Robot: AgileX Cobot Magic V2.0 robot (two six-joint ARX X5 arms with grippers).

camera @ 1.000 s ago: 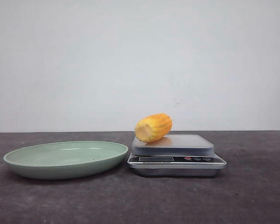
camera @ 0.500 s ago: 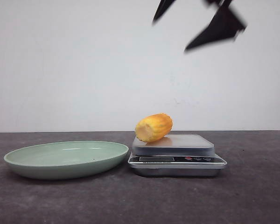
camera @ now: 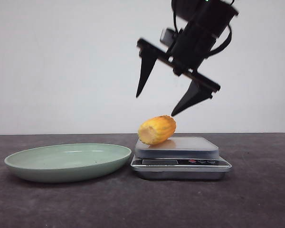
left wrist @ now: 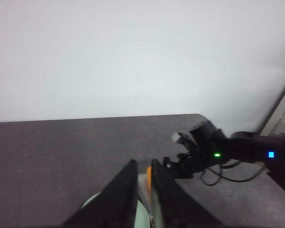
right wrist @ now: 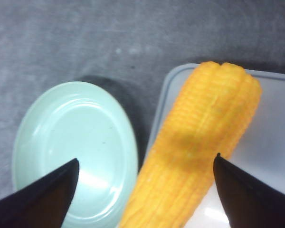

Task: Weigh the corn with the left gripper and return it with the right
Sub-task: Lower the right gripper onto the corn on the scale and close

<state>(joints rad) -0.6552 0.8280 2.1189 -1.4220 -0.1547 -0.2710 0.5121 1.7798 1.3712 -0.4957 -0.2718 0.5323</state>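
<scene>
Here comes the right gripper (camera: pixel 154 105), dropped in from above within the last second, jaws spread wide just over the corn (camera: pixel 156 129), which lies on the kitchen scale (camera: pixel 180 156). Weighing looks finished; pickup next. The left gripper (left wrist: pixel 143 190) sits nearly closed, holding nothing.

Glossy, smooth glazed plate (camera: pixel 66 162); shiny metal scale (camera: pixel 180 156) with a matt grey platform; bumpy, waxy corn (camera: pixel 156 129); rough matt dark worktop (camera: pixel 256 199); matt black hand (camera: pixel 154 105).
</scene>
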